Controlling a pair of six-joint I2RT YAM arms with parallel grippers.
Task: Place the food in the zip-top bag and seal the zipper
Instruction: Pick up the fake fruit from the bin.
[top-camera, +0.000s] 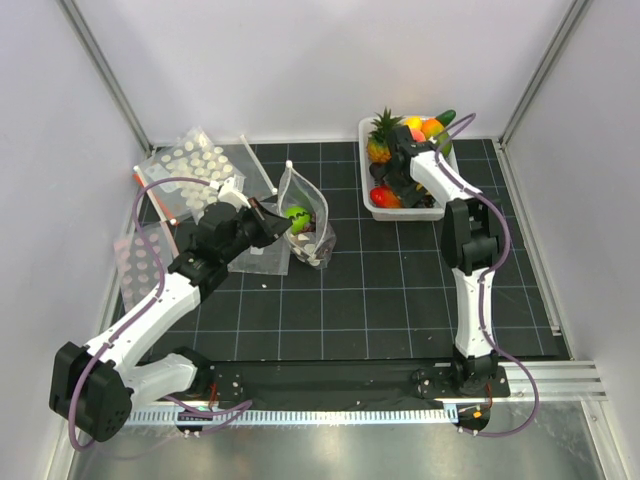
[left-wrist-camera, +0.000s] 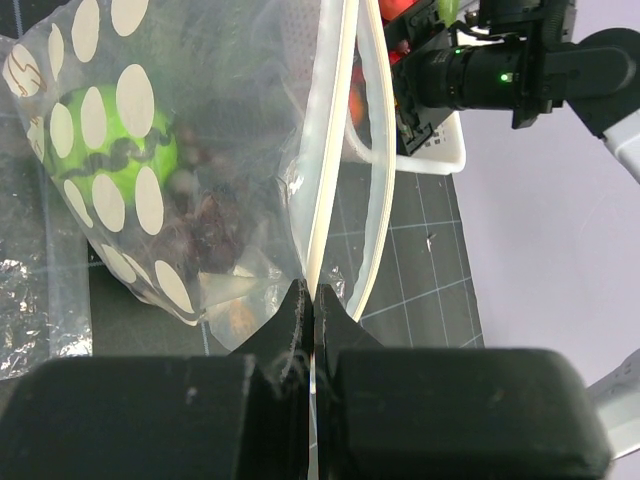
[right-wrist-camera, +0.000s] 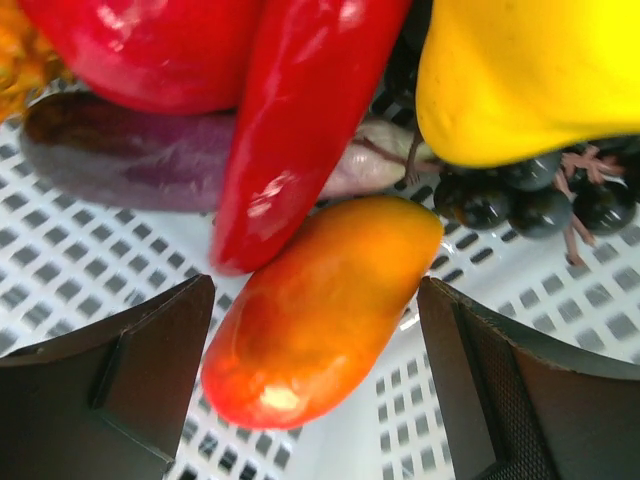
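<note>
Centring the spread right gripper (right-wrist-camera: 315, 300) on the orange-red toy mango (right-wrist-camera: 330, 330) in the far-right white basket (right-wrist-camera: 70, 270) before squeezing should avoid snagging the red pepper (right-wrist-camera: 300, 120), while the left gripper (left-wrist-camera: 312, 300) pinches the zip-top bag (top-camera: 312, 238) by its rim, left of centre.

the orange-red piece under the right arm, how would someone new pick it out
Find the white slotted basket at the far right of the table, where the right gripper hangs with its jaws open. Between them lies a smooth oval piece, orange shading to red at one end. Its neighbours are a long red pepper, a plain yellow piece and dark grapes.
</note>
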